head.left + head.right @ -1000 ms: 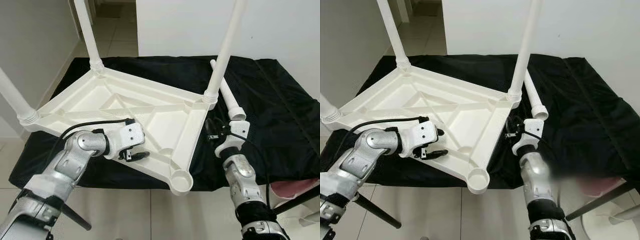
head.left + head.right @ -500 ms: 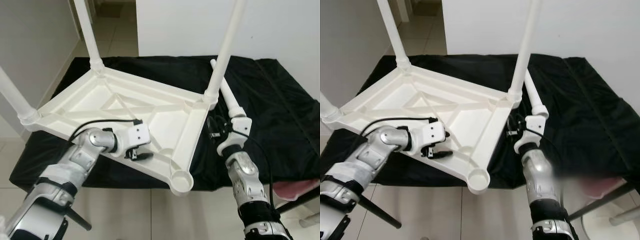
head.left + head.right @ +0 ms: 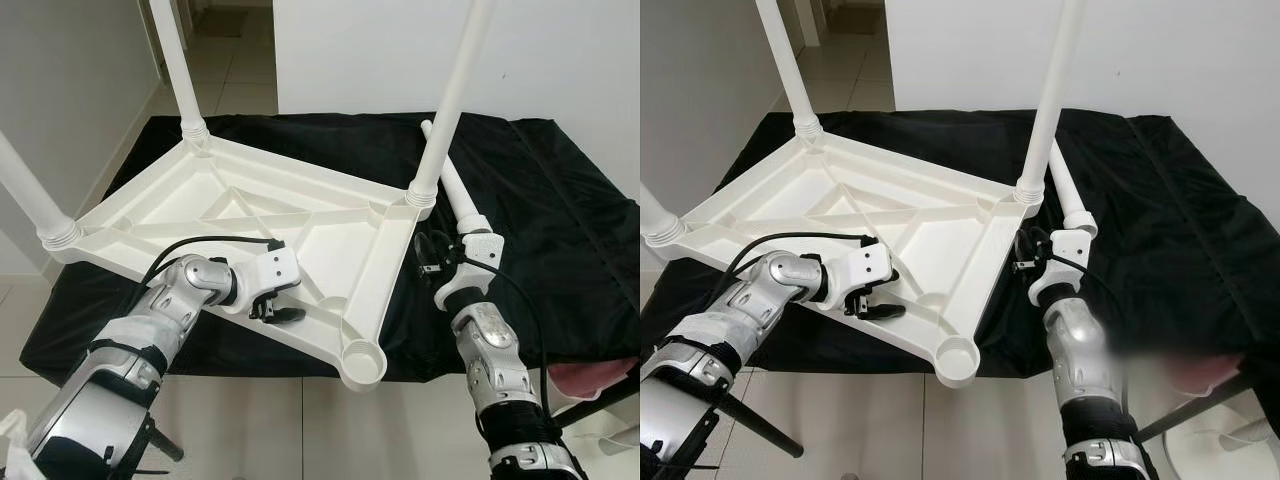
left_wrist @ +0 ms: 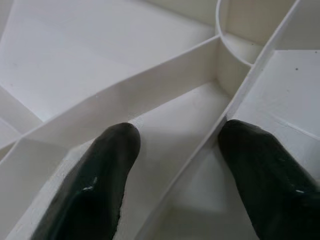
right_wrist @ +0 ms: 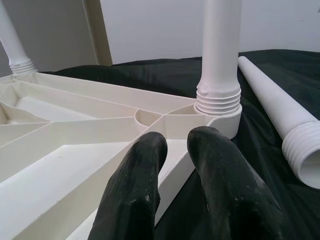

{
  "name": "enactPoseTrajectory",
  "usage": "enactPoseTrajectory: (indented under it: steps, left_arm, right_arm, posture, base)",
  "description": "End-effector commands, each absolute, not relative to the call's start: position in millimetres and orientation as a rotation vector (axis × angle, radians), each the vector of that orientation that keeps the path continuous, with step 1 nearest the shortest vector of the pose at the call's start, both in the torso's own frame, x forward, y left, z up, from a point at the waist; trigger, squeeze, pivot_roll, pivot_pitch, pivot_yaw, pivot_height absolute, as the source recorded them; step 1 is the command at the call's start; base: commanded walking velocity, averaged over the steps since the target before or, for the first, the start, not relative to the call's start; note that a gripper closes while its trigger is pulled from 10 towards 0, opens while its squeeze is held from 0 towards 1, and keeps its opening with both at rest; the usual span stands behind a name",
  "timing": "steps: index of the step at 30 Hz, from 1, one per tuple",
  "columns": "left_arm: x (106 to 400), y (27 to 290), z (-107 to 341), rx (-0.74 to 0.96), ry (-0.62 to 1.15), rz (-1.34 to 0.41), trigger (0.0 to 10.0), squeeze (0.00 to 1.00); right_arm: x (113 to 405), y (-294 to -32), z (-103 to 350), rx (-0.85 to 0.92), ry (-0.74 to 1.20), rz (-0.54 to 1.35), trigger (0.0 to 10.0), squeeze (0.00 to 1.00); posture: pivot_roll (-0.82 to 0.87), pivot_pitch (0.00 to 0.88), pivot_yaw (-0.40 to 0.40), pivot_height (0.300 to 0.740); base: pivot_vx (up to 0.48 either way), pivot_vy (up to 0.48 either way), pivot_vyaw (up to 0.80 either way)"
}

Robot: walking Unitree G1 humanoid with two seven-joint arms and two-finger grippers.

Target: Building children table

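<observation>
White table top (image 3: 300, 220) rib sits between left claw's (image 4: 175, 165) wide-spread fingers; right claw (image 5: 175, 165) seems nearly closed.

The tabletop (image 3: 300, 225) is smooth white plastic with a soft sheen, its ribs moulded in one piece. The loose leg (image 3: 455, 195) beside the right gripper (image 3: 428, 262) is the same plastic, ridged with thread at its end. The black cloth (image 3: 560, 220) looks thin, perhaps faintly glossy. The fingers (image 4: 100, 185) are mostly dull black.
</observation>
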State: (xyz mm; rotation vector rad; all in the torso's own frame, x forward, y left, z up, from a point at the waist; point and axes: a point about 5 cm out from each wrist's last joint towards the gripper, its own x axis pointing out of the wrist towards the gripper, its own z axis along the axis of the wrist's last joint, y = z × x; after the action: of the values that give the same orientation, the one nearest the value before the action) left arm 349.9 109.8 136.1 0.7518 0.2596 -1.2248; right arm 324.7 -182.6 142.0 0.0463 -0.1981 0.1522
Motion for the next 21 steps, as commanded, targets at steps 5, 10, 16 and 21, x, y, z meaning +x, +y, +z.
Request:
enactPoseTrajectory:
  steps: [5, 10, 16, 21]
  left_arm:
    - [348.5, 115.5, 130.8, 0.707, 0.308, -1.264, 0.0, 0.00]
    - [348.6, 115.6, 131.4, 0.669, 0.305, -1.274, 0.0, 0.00]
    - [349.6, 113.7, 133.4, 0.646, 0.276, -1.266, 0.0, 0.00]
    - [349.0, 107.6, 136.5, 0.629, 0.234, -1.268, 2.6, 0.00]
  right_arm:
    - [323.6, -184.9, 139.3, 0.045, -0.180, 0.143, 10.0, 0.00]
    - [323.7, -184.7, 139.0, 0.042, -0.176, 0.144, 10.0, 0.00]
    - [323.4, -185.4, 139.1, 0.042, -0.175, 0.141, 10.0, 0.00]
    - [323.4, -185.9, 139.2, 0.043, -0.174, 0.138, 10.0, 0.00]
  posture:
    - [-0.03, 0.032, 0.028, 0.740]
    - [-0.03, 0.030, 0.028, 0.740]
    - [-0.03, 0.030, 0.029, 0.740]
    - [-0.03, 0.032, 0.028, 0.740]
  base:
    - [0.000, 0.000, 0.00]
    - [0.000, 0.000, 0.00]
    - [0.000, 0.000, 0.00]
    - [0.000, 0.000, 0.00]
